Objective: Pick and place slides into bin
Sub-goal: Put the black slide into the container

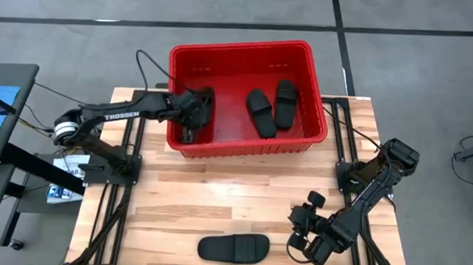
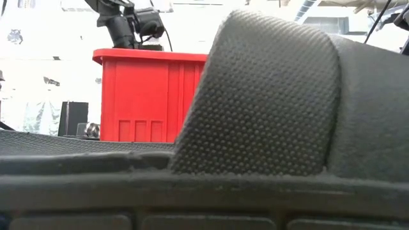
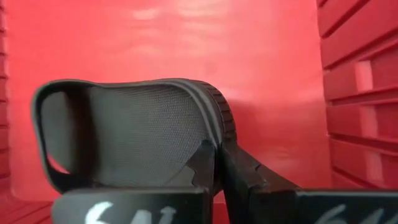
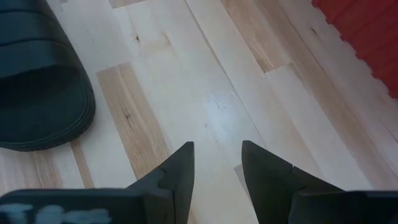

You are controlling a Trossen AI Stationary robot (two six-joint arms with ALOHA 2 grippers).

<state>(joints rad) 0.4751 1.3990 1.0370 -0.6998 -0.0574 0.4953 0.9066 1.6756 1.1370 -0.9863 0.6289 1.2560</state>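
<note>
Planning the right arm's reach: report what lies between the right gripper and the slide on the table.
Bare wood only: the high view shows nothing between the right gripper and the slide on the table.

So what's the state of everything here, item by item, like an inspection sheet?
Surface: wooden table, bare in the middle.
Job's things: red bin at the far edge; two slides lying inside; one slide at the near edge.
Clutter: nothing seen.
Grippers: left gripper inside the bin, fingers shut on a fourth slide; right gripper open above the table beside the near slide.
Cables: black cables along the arms.
Surroundings: grey floor.
</note>
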